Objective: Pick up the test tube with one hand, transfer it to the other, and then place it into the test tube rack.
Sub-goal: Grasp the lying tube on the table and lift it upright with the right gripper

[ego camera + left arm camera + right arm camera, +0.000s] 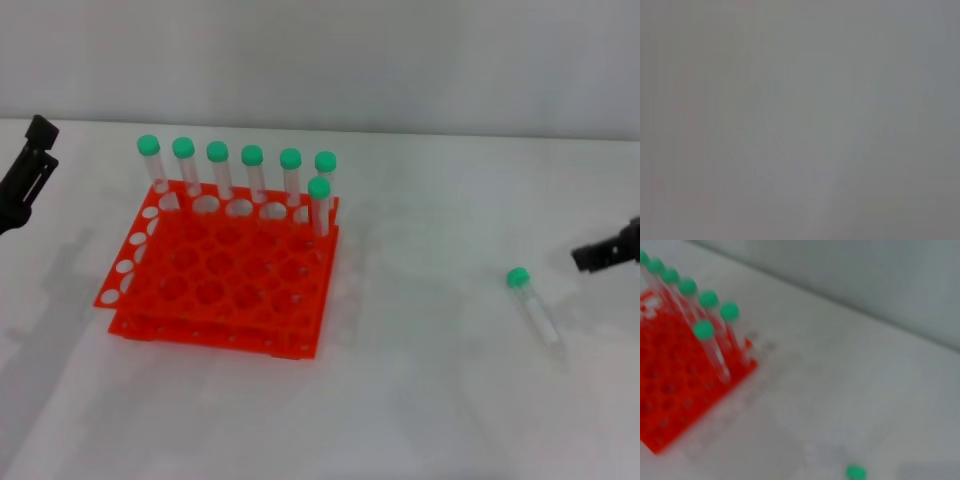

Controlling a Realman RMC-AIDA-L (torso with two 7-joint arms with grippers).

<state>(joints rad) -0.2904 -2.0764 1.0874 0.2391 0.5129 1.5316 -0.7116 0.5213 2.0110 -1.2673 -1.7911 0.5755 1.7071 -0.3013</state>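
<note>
The test tube lies on its side on the white table at the right, its green cap toward the rack. Only its cap shows in the right wrist view. The orange-red rack stands left of centre and also shows in the right wrist view. Several green-capped tubes stand upright along its back row. My right gripper hangs at the right edge, a short way right of the lying tube and apart from it. My left gripper is at the far left edge, left of the rack.
The white table meets a grey wall at the back. One tube stands a row forward at the rack's right end. The left wrist view shows only plain grey.
</note>
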